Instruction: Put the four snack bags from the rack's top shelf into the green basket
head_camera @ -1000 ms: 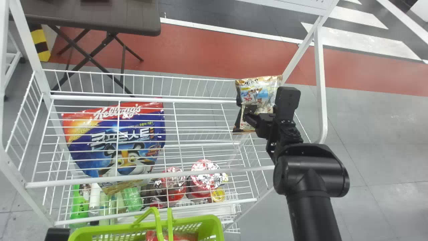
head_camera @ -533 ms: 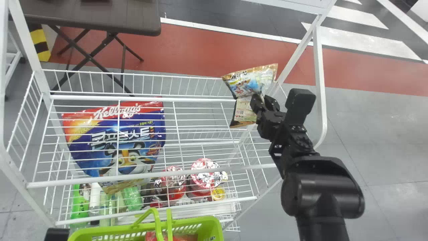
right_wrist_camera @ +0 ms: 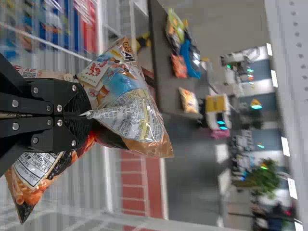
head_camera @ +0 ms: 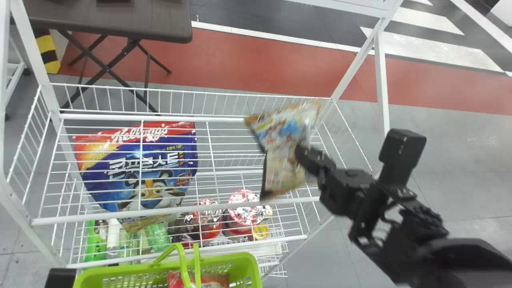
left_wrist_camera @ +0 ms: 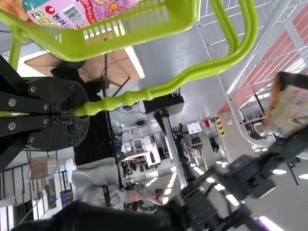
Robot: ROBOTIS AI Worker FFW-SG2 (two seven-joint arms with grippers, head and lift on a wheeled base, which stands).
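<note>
Right gripper (head_camera: 303, 154) clenched on a snack bag (head_camera: 282, 130), bag held over the white rack (head_camera: 168, 211), left gripper (left_wrist_camera: 83, 113) grasping the handle (left_wrist_camera: 183, 77) of the green basket (head_camera: 224, 260), pink snack pack (left_wrist_camera: 77, 13) inside it

Lighting: indoor, bright, from overhead. Sources: small white ceiling lights (left_wrist_camera: 232, 199), left wrist view; glowing white rectangular panels (right_wrist_camera: 285, 146), right wrist view. Glare: pale sheen on grey tiled floor (head_camera: 476, 140); glints on crinkled red-and-silver lids (head_camera: 243, 197). Blur, head view: orange-and-blue plastic snack bag (head_camera: 280, 130) and black jointed right arm (head_camera: 346, 190), both smeared. Right wrist view: white wire rack (head_camera: 224, 119), streaked.
</note>
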